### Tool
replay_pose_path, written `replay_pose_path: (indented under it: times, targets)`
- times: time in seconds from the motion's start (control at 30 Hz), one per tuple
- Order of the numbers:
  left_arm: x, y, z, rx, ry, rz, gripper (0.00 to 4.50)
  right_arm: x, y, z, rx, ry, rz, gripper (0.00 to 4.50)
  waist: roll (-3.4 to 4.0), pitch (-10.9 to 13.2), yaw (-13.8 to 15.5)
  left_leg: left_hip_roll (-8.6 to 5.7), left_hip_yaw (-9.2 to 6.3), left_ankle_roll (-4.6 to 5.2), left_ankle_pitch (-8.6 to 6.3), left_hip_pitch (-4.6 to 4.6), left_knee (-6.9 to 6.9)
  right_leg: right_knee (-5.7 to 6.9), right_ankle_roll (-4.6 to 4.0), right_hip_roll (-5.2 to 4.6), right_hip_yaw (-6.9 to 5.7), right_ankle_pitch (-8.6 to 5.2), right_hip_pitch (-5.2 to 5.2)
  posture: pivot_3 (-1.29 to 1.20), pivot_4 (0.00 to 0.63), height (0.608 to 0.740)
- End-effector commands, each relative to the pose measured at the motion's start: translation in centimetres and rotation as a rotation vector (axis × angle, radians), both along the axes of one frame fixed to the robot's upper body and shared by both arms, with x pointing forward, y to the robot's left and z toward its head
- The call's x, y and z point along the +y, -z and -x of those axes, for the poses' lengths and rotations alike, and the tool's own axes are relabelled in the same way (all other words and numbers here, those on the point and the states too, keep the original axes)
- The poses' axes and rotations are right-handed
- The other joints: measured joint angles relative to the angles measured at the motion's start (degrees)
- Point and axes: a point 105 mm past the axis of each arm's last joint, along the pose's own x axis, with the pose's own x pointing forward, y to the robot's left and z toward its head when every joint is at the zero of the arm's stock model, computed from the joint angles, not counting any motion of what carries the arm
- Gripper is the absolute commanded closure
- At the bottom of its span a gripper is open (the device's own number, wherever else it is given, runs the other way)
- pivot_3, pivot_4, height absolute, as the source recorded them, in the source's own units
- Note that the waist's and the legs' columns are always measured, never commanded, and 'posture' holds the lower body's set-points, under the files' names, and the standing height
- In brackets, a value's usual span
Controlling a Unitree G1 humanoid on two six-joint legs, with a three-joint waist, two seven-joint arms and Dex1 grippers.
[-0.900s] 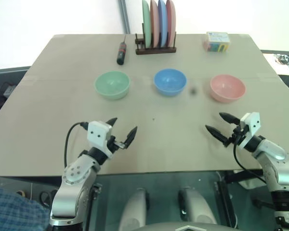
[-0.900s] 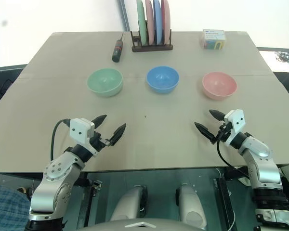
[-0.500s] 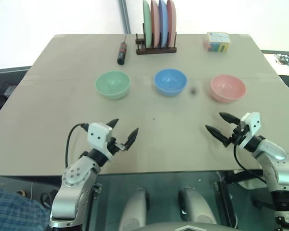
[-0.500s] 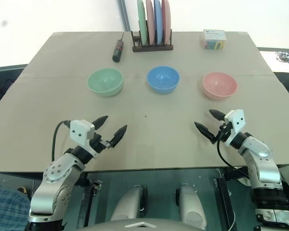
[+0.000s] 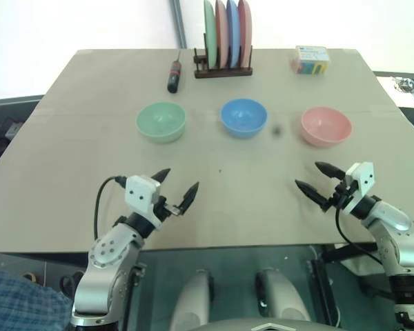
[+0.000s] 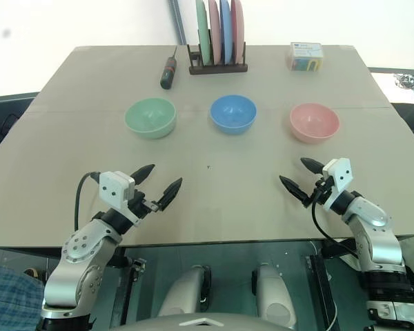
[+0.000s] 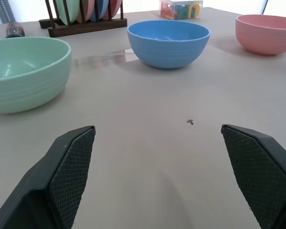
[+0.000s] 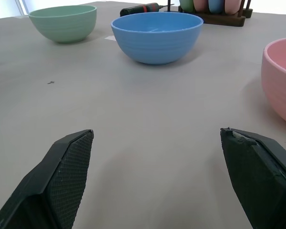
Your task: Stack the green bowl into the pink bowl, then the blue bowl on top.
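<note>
Across mid-table in a row: small round mint-green plastic bowl (image 5: 161, 121) at 10 o'clock, sky-blue bowl (image 5: 243, 117) at 12, salmon-pink bowl (image 5: 326, 126) at 2. Probably light, stiff, slick; best pinched at rim. Left gripper (image 5: 176, 191) and right gripper (image 5: 317, 178) spread wide, empty.

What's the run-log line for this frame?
stage: none stacked | green bowl, blue bowl, pink bowl: separate, in row | left gripper: open, empty | right gripper: open, empty

The green bowl (image 5: 161, 121), blue bowl (image 5: 243, 117) and pink bowl (image 5: 326, 126) sit upright, apart, in a left-to-right row.
</note>
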Motion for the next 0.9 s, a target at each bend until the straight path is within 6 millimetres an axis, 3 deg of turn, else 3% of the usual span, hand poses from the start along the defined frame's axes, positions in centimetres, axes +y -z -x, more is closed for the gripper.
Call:
replay_pose_path:
  times: [0.03,0.1,0.2,0.37,0.63,0.9]
  targets:
    - [-1.1,-1.1,0.4,-0.044,0.047,0.019,0.00,-0.8,-0.6,-0.4,-0.007,0.044,0.079,0.04,0.00,0.0,0.0,0.00,0.00,0.00,0.00,0.00,0.00,0.00,0.00,0.00,0.00,0.00,0.00,0.00,0.150,0.740]
    - [-1.7,-1.0,0.5,-0.039,0.077,0.034,0.00,-0.9,-0.1,-0.5,-0.006,0.044,0.176,0.04,0.00,0.0,0.0,0.00,0.02,0.00,0.00,0.00,0.01,0.00,-0.05,0.00,0.02,0.03,0.00,0.00,0.150,0.740]
    - [-2.4,-1.0,0.7,-0.033,0.109,0.062,0.00,-1.0,-0.8,-1.1,-0.039,0.063,0.217,0.04,0.00,0.0,0.0,0.00,0.01,0.00,0.00,0.00,0.01,0.00,-0.13,0.00,0.01,0.08,0.00,0.00,0.150,0.740]
    - [-3.4,-1.5,1.1,-0.049,0.179,0.110,0.00,-1.1,-3.4,-2.9,-0.107,0.091,0.299,0.04,0.00,0.0,-0.2,0.00,0.07,0.00,0.00,0.03,0.02,0.01,-0.12,0.00,0.06,0.06,0.00,0.00,0.150,0.740]
    - [-5.1,-3.3,2.5,-0.095,0.339,0.245,0.00,-1.8,-7.3,-6.6,-0.190,0.101,0.585,0.04,0.00,0.0,-0.1,-0.01,0.07,0.00,0.00,0.00,0.03,-0.01,-0.15,0.00,0.05,0.09,-0.01,0.00,0.150,0.740]
    - [-5.8,-3.7,2.7,-0.112,0.375,0.276,0.00,-2.8,-7.8,-9.4,-0.099,0.095,0.664,0.04,0.00,0.0,-0.1,-0.01,0.07,0.02,-0.01,-0.01,0.04,-0.02,-0.15,0.00,0.06,0.10,0.00,0.00,0.150,0.740]
